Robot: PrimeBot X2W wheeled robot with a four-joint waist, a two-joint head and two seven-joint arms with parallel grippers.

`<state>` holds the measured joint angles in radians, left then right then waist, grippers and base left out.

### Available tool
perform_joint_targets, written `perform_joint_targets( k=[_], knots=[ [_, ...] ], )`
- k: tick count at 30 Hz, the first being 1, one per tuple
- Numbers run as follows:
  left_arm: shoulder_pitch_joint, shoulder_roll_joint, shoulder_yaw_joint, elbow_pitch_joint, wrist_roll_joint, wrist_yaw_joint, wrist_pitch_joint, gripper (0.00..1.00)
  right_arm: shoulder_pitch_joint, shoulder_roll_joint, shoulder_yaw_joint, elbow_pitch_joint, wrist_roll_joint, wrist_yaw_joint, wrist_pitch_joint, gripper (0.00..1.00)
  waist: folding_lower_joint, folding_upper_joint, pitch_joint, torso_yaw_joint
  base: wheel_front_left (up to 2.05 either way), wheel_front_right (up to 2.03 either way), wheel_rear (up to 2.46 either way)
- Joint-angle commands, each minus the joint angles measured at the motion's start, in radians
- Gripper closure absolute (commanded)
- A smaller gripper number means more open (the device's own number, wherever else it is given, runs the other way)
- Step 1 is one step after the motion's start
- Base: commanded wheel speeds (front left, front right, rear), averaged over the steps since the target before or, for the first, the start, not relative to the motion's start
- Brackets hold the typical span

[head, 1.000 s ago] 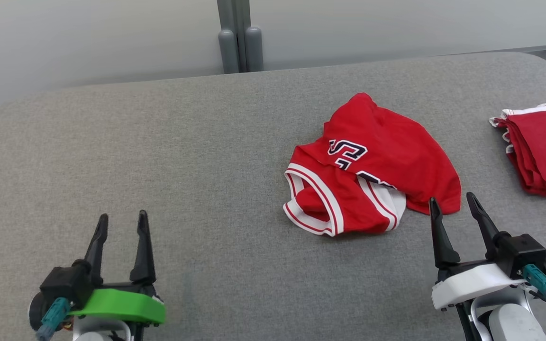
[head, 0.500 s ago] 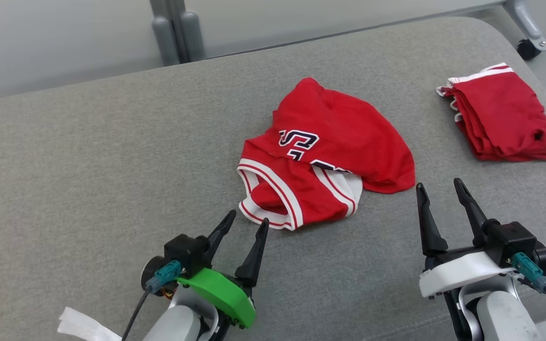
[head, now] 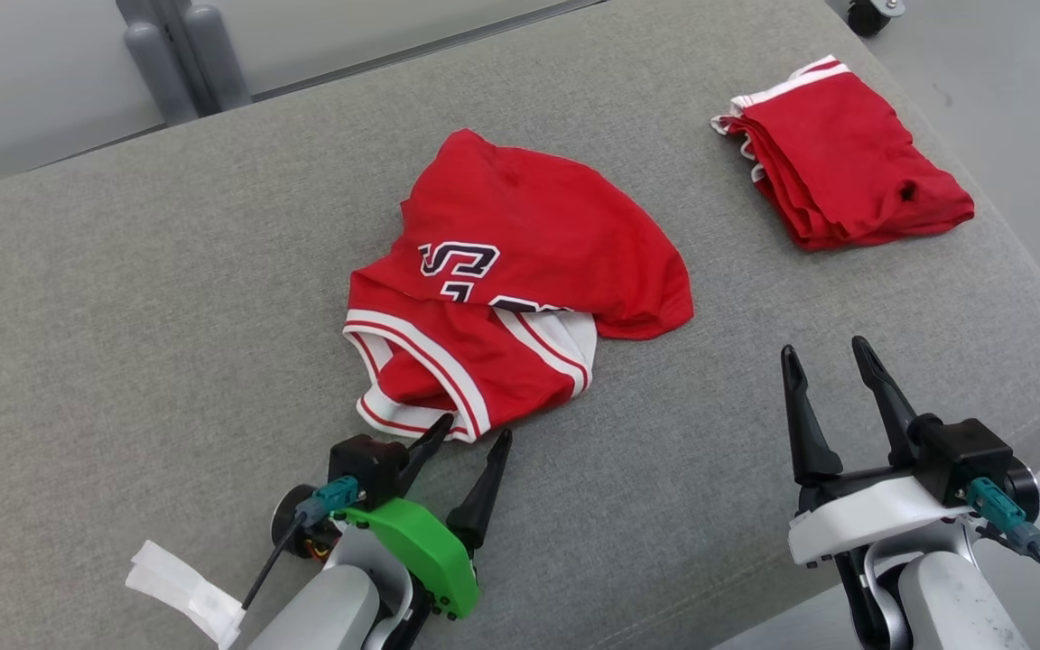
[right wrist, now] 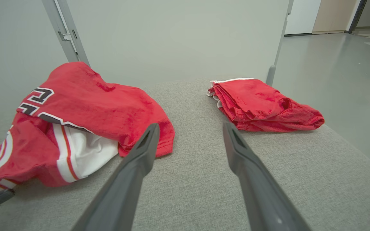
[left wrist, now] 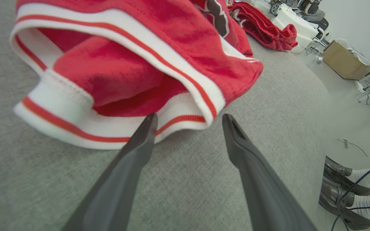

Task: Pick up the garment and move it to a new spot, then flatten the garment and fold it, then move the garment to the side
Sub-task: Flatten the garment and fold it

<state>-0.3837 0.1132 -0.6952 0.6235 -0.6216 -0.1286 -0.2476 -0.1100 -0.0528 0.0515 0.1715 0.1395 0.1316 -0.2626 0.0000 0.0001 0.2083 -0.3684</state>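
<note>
Left gripper [head: 473, 431], fingers spread, sits at the near hem of the jersey [head: 529, 244], which lies crumpled in the middle, not yet lifted. Right gripper [head: 822, 348] hangs open and empty, near right. Pickup, flattening, folding and setting aside all look undone.

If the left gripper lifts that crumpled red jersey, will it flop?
Likely floppy: the jersey lies in soft folds, so it should drape. Probably light; the fabric looks thin. The ribbed trim by the left gripper looks thicker, easier to pinch.
</note>
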Motion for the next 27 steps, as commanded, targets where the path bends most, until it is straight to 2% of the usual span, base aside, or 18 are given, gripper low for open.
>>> perform_joint_targets(
  k=[1,8,9,10,14,27],
  knots=[
    [-0.026,0.004,0.0,0.018,-0.003,-0.003,-0.006,0.0,-0.014,0.001,0.004,0.001,0.009,-0.002,-0.003,0.0,0.0,-0.0001,0.012,-0.024,0.0,0.0,0.0],
    [-0.077,-0.022,-0.028,0.046,0.004,-0.003,-0.016,0.0,-0.015,0.002,-0.002,-0.004,0.007,-0.002,-0.003,0.0,0.0,-0.0001,0.014,-0.035,0.0,0.0,0.0],
    [-0.083,-0.026,-0.032,0.047,0.003,-0.003,-0.018,0.62,-0.014,0.002,-0.003,-0.005,0.006,-0.002,-0.003,0.0,0.0,-0.0001,0.014,-0.034,0.0,0.0,0.0],
    [-0.089,-0.03,-0.031,0.049,0.003,-0.003,-0.018,1.0,-0.014,0.002,-0.005,-0.006,0.005,-0.002,-0.003,0.0,0.0,-0.0001,0.015,-0.034,0.0,0.0,0.0],
    [-0.112,-0.039,0.0,0.016,0.004,-0.003,-0.018,1.0,-0.012,0.002,-0.015,-0.009,0.0,-0.002,-0.003,0.0,0.0,-0.0001,0.015,-0.021,0.0,0.0,0.0],
    [-0.175,-0.054,0.186,-0.244,0.018,-0.003,-0.018,1.0,-0.015,0.002,-0.019,-0.009,-0.002,-0.002,-0.003,0.0,0.0,-0.0001,-0.004,0.055,0.0,0.0,0.0]
  ],
)
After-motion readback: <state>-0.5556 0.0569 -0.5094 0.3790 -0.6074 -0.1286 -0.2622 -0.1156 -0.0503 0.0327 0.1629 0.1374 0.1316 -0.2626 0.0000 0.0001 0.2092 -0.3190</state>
